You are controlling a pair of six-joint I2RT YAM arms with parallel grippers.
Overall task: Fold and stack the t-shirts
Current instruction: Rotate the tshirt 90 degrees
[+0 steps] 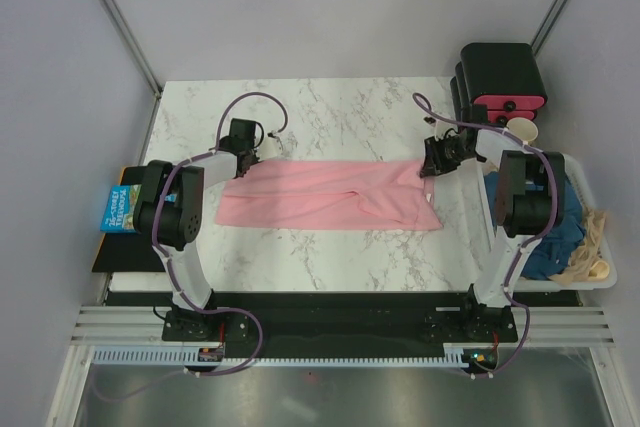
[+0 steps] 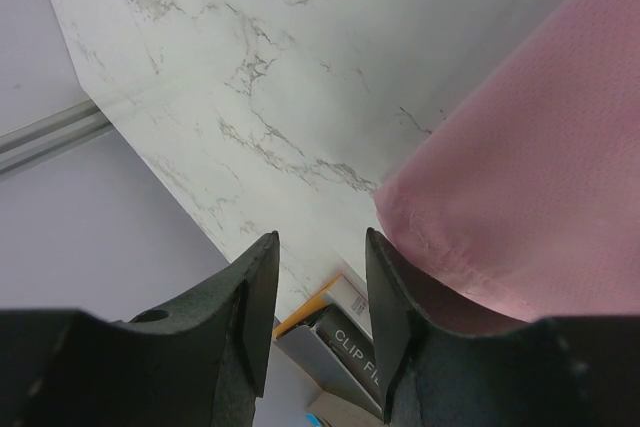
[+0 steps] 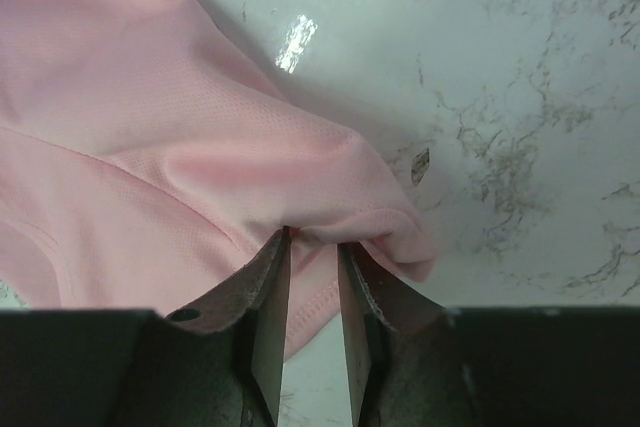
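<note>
1. Arm pose. Locate the left arm [image 1: 175, 207] at the left edge of the desk [image 1: 330, 107]. It is bent forward, with the left gripper [image 2: 320, 242] just beside the far left corner of the pink t-shirt [image 1: 330, 197]. In the left wrist view, confirm that its jaws stand spread. Marble and a dark box show between them, and the shirt's hemmed edge lies against the outer side of one finger. The right arm [image 1: 525, 197] mirrors this pose. The right gripper [image 3: 313, 237] sits at the shirt's far right corner, jaws drawn close but not yet pinching a raised ridge of pink fabric at the tips.

2. Containers. Check the white bin [image 1: 607, 265] at the right desk edge. It holds the teal t-shirt [image 1: 560, 237], crumpled, with a beige bundle [image 1: 592, 247] beside it. The black boxes [image 1: 500, 72], with pink fronts, stand stacked at the far right corner, and a paper cup [image 1: 522, 130] stands just in front of them. A blue packet [image 1: 120, 209] lies off the desk's left edge.

3. Materials and shapes. The pink t-shirt lies as a long band across the desk's centre, between the two grippers. Its knit is fine and matte, with soft creases running toward the right end. The desk surface is glossy white marble pattern with grey veins.
</note>
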